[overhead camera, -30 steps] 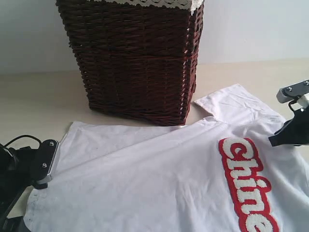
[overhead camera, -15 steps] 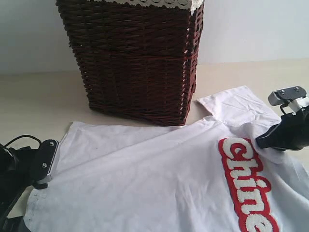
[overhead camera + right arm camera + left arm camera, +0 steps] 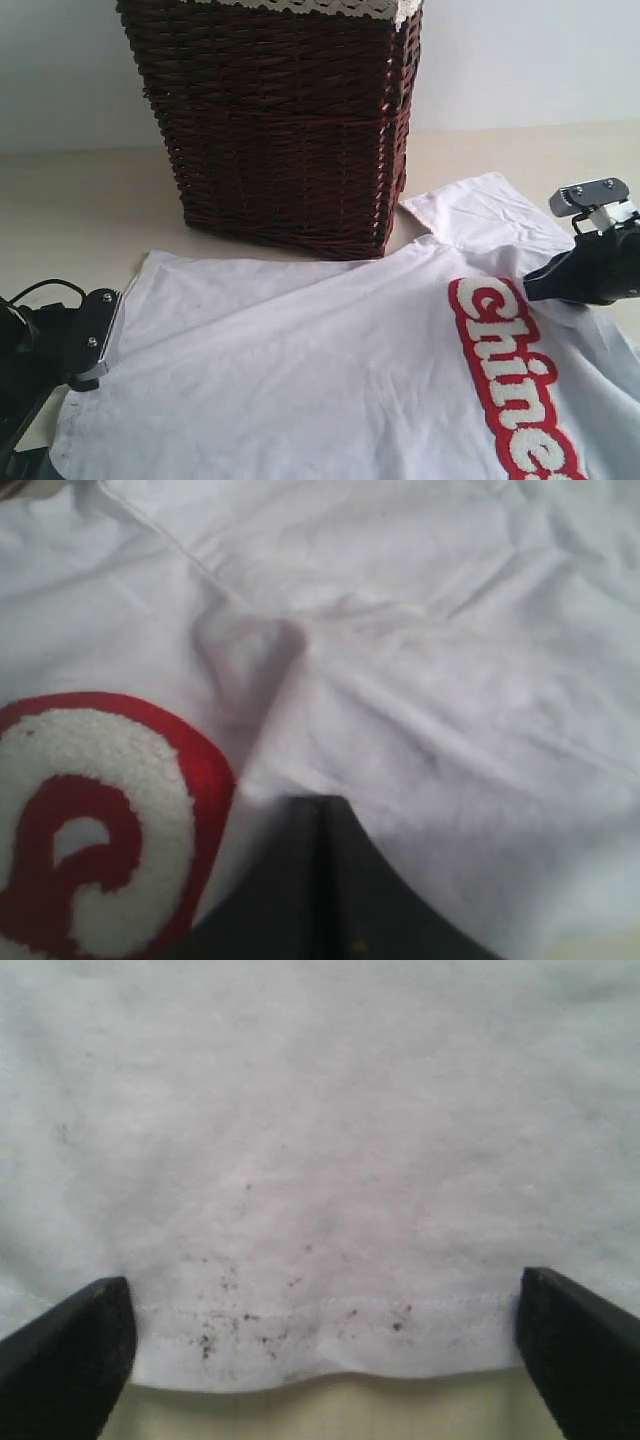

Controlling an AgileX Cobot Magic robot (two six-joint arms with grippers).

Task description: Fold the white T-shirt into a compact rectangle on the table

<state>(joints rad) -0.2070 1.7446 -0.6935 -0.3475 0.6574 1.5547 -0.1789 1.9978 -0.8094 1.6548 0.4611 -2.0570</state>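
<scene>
Exterior view: shirt (image 3: 330,370) is cut off by lower and right edges; lettering (image 3: 505,370) is truncated after "Chine"; basket (image 3: 280,130) top is cropped. Left wrist view: gripper (image 3: 320,1335) is shown by fingertips (image 3: 70,1345) only. Cloth pinched by right gripper (image 3: 320,815): cannot be told

Exterior view: we look from low over the table (image 3: 70,200), facing the wicker basket (image 3: 280,130). Wrist views: we look down at close range on the white T-shirt (image 3: 320,1140), which all three views share.

Cloth T-shirt (image 3: 300,370), rough wicker basket (image 3: 280,130)
</scene>
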